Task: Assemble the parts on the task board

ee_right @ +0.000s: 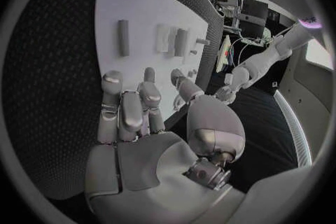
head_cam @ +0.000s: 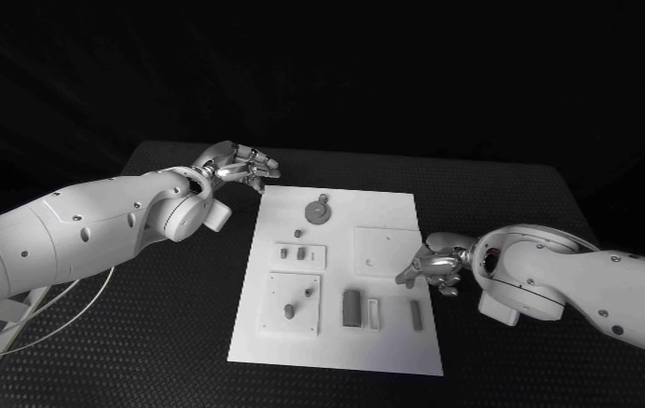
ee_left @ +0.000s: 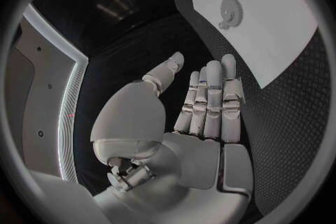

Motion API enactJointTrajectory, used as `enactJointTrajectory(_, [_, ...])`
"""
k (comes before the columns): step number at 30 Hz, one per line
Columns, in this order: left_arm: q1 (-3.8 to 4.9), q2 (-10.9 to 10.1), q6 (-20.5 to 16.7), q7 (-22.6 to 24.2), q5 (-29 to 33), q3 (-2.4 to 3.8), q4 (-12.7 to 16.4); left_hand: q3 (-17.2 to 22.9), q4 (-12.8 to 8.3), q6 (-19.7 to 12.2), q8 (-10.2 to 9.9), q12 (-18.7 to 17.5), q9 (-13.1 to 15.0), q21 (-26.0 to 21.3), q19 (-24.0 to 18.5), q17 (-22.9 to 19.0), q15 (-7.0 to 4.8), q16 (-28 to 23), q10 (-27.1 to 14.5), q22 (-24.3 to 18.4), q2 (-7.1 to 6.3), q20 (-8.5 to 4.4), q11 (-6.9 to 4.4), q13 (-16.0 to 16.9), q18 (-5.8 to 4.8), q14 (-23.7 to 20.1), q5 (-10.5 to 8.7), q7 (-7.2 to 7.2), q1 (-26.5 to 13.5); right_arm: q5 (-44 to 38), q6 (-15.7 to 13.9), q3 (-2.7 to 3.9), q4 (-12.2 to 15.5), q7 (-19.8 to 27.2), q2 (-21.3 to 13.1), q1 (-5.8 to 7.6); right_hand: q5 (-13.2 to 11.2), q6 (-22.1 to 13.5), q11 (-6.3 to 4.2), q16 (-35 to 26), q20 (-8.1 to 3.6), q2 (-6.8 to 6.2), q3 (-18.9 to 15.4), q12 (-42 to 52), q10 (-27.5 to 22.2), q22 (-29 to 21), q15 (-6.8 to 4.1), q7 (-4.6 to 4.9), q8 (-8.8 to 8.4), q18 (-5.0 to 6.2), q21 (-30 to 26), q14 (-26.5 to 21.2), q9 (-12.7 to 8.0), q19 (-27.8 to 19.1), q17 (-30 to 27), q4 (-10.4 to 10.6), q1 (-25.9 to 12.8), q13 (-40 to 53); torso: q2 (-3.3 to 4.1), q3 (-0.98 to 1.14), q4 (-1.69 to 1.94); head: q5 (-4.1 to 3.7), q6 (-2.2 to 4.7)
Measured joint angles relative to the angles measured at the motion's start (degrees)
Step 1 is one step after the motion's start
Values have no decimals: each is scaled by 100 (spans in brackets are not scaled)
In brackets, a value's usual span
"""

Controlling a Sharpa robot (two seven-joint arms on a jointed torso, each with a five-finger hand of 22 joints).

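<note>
White task board (head_cam: 383, 212) between hands | left hand (head_cam: 240, 166) empty, fingers apart | right hand (head_cam: 432, 268) likewise

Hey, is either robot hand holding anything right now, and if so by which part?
Nothing is held. The left hand hovers off the task board near its far corner, fingers extended and bare. The right hand sits at the board's right edge, palm empty.

White task board (head_cam: 390, 333) — grey parts (head_cam: 352, 307) — on a black dotted table (head_cam: 511, 203).
</note>
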Motion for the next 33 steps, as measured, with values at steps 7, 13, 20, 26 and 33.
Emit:
enactJointTrajectory(7, [0, 23, 0, 1, 0, 0, -8, 0, 0, 0, 0, 0, 0, -22, 0, 0, 0, 0, 0, 0, 0, 0, 0, 0, 0, 0, 0, 0, 0, -195, 153, -15, 239, -102, -345, 1, 0, 105, -35, 12, 0, 47, -160, 70, 85, 0, -28, -28, 49, 0, 24, 49, 38, 20, 72, -28, 449, 50, 0, 7, -10, -23, 5])
enactJointTrajectory(13, [0, 44, 0, 3, 0, 0, -20, -16, 16, 0, 0, 0, 0, -22, -1, -1, 0, 0, 0, 4, 0, 1, 0, 0, 0, 0, 0, 0, 0, -559, 311, -75, 267, -219, -401, 1, 0, 157, -56, 12, 27, 15, -310, 70, 105, 0, -30, -36, 48, 0, 24, 53, 38, -6, 69, 13, 417, 33, 1, 10, -10, -31, 11])
enactJointTrajectory(20, [0, 44, 2, 4, 0, 0, -27, -16, 16, 0, 0, 0, 1, -22, -1, -1, 0, 0, 0, 4, 0, 1, 0, 1, 0, 0, 0, 0, 0, -972, 405, -229, 142, -319, -298, -55, 0, 206, -76, 12, 33, -84, -388, 70, 125, -1, -23, -47, 48, 2, 24, 63, 18, -12, 82, 90, 165, 24, 1, 2, -9, -52, -1])
enactJointTrajectory(26, [-1, 68, 11, 4, 0, -1, -27, -16, 16, 0, 0, 0, 1, -22, -1, 4, 0, 0, 0, 3, 0, 1, 0, -4, 0, 0, 0, 0, 0, -1154, 414, -249, 50, -360, -122, -196, 0, 213, -76, 12, 34, -116, -347, 70, 125, -1, -22, -52, 48, 3, 24, 63, 2, -12, 82, 178, 94, 15, 4, -2, -1, -51, 0])
enactJointTrajectory(33, [-1, 54, 18, 5, 0, -1, -26, -16, 16, 0, 0, 0, 1, -22, -1, 4, 0, 0, 0, 3, 0, 1, 0, -4, 0, 0, 0, 0, 0, -1248, 416, -231, 0, -369, 11, -282, 0, 250, -75, 12, 34, -196, -294, 70, 126, -1, -31, -68, 47, 2, 24, 91, 20, -11, 82, 342, -53, -4, 4, -8, 9, -50, -32])
